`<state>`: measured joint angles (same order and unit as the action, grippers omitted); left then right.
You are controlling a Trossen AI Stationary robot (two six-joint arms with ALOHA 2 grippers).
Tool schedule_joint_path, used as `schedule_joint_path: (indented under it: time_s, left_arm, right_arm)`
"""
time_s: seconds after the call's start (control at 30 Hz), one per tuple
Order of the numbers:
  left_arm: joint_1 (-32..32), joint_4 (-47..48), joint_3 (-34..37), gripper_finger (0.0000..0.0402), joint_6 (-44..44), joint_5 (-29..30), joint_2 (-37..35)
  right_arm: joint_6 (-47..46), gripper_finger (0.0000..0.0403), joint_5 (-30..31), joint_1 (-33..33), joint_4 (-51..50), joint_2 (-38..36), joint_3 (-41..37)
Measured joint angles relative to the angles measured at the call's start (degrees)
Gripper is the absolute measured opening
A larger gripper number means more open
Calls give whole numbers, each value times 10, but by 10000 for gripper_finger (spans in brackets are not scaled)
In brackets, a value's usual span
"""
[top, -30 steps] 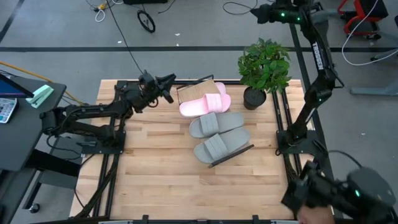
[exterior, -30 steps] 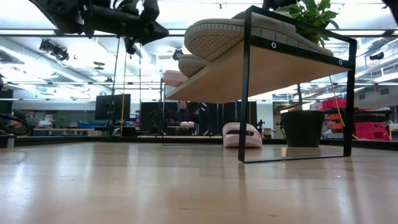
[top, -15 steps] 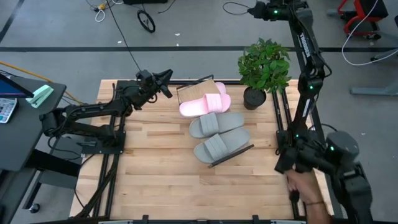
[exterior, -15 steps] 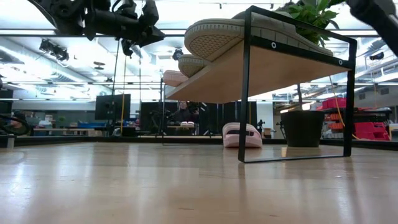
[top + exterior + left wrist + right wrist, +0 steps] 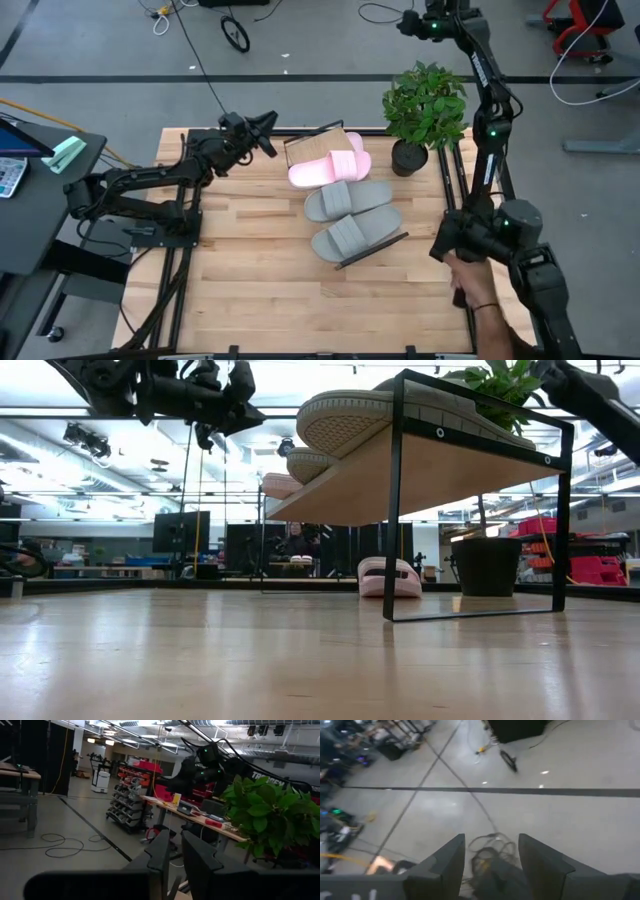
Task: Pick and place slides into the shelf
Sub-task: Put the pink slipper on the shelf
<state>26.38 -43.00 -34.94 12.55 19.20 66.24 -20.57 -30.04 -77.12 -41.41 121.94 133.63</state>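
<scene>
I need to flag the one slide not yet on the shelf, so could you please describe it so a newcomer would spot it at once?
Find the potted plant at the table's far right corner; the shelf lies slantwise beside it. Between the two, a pale pink slide peeks out behind its twin. The low view shows it resting on the tabletop, not on the board.

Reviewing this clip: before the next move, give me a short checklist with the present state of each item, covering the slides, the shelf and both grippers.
1. Both grey slides on the shelf: ok, side by side on the board.
2. Pink slide on the shelf: ok, next to the grey ones.
3. Second pink slide on the shelf: not ok, the low view shows it on the tabletop behind the shelf.
4. Left gripper free: ok, raised beside the shelf's far end, fingers close together, nothing between them.
5. Right gripper free: ok, open and empty, raised far beyond the table.
6. Path clear: not ok, a person's hand is at the right table edge.
</scene>
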Motion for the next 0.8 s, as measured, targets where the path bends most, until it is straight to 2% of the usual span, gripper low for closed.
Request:
schedule_joint_path:
  time_s: [0.4, 0.63, 0.8]
  left_arm:
    - [6, 20, 0, 55, -4, 1, 0]
    - [20, 22, 0, 61, 2, 0, 0]
    - [21, 22, 0, 56, 3, 0, 0]
  right_arm:
    - [-10, 190, 0, 28, 16, -1, -27]
    - [-67, 190, -10, 67, 114, 4, -27]
    - [-90, 188, -15, 69, 160, -19, -27]
